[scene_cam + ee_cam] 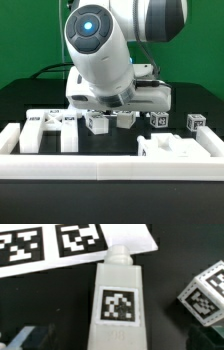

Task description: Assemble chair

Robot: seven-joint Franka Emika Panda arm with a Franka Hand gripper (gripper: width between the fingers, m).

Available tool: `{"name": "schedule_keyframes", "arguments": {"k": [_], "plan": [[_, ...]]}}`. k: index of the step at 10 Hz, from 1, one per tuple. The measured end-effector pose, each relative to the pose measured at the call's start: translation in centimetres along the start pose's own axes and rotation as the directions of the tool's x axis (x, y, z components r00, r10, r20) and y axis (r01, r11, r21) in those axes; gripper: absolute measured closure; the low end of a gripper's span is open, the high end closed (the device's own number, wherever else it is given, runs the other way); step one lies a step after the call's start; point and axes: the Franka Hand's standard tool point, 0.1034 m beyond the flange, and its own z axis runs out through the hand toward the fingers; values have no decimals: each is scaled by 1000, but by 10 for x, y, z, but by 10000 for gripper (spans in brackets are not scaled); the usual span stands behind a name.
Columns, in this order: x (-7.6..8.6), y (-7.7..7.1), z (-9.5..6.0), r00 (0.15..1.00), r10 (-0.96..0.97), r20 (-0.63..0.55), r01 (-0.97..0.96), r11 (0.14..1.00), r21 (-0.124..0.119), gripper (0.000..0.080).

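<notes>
Bright even light, faint shadows, both views soft (wrist view blurrier).

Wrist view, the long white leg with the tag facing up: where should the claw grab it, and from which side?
Take the chair leg across its two long parallel sides at the tagged middle, coming down from above at a slant. It lies flat on the table, tag up; the peg end is probably too narrow, and the tagged block sits near one side.
</notes>
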Motion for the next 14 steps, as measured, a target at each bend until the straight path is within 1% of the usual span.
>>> {"name": "schedule_keyframes", "arguments": {"k": [5, 6, 7, 8, 9, 11, 12, 13, 14], "plan": [[4, 5, 12, 1000, 18, 2, -18, 1000, -2, 151], [3, 5, 14, 1000, 19, 5, -19, 1000, -2, 278], [3, 4, 15, 1000, 17, 6, -17, 1000, -4, 278], [3, 3, 15, 1000, 14, 7, -14, 1000, -5, 415], [3, 2, 15, 1000, 13, 7, -13, 1000, -6, 511], [3, -1, 14, 1000, 9, 5, -9, 1000, -9, 511], [4, -5, 9, 1000, 1, -4, -1, 1000, -11, 511], [4, -9, 0, 999, -32, -22, 31, 999, -11, 511], [2, -10, -11, 997, -73, -39, 73, 997, -10, 511]]}}
